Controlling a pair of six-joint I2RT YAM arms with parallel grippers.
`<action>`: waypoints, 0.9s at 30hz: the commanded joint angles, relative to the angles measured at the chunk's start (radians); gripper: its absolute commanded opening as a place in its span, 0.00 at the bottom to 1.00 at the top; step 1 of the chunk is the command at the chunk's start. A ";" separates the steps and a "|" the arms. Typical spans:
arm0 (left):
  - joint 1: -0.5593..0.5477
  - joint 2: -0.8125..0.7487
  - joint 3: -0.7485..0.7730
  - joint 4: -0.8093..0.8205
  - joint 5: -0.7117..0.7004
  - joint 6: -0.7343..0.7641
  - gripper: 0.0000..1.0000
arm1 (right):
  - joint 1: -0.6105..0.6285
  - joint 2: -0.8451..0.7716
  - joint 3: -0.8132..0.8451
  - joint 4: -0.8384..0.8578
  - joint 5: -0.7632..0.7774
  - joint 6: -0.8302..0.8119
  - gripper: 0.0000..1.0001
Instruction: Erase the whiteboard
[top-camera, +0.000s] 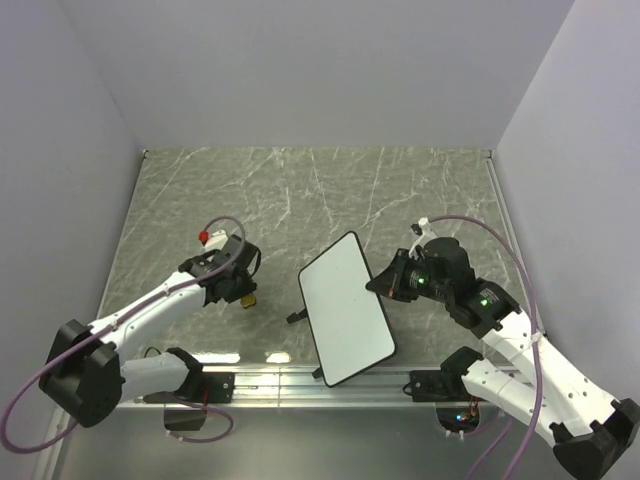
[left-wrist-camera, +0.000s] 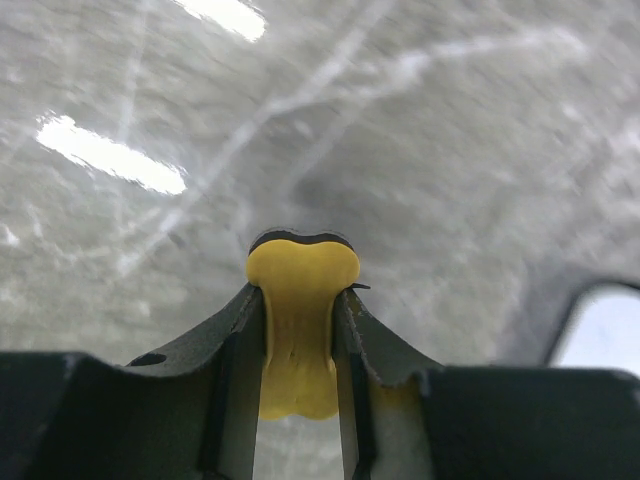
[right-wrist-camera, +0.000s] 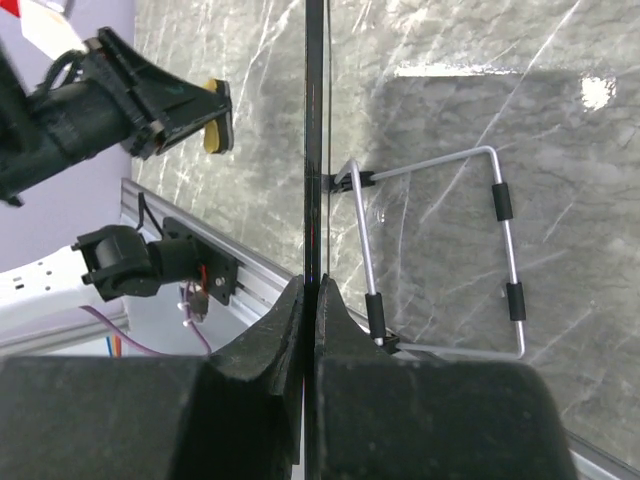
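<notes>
The whiteboard (top-camera: 345, 308) is lifted and tilted over the middle of the table, and its face looks plain white from above. My right gripper (top-camera: 385, 283) is shut on the board's right edge. The right wrist view shows the whiteboard (right-wrist-camera: 315, 150) edge-on as a thin black line running into my shut right gripper (right-wrist-camera: 312, 285). To the left of the board, apart from it, my left gripper (top-camera: 243, 290) is shut on a yellow bone-shaped eraser (top-camera: 246, 297). The left wrist view has the eraser (left-wrist-camera: 302, 270) pinched in my left gripper (left-wrist-camera: 300, 295), with a whiteboard corner (left-wrist-camera: 600, 330) at the right.
A bent wire stand (right-wrist-camera: 440, 250) hangs from the board's back. The marble tabletop (top-camera: 300, 190) has grey walls on three sides. An aluminium rail (top-camera: 300, 380) with both arm bases runs along the near edge.
</notes>
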 joint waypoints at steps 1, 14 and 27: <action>-0.077 -0.048 0.053 -0.093 -0.025 -0.051 0.00 | 0.002 -0.020 -0.033 0.074 -0.046 0.013 0.00; -0.517 0.100 0.071 -0.101 -0.052 -0.345 0.00 | 0.005 -0.002 0.065 -0.025 -0.019 -0.129 0.00; -0.534 0.448 0.235 0.069 -0.028 -0.283 0.00 | 0.005 0.000 0.016 -0.004 -0.020 -0.106 0.00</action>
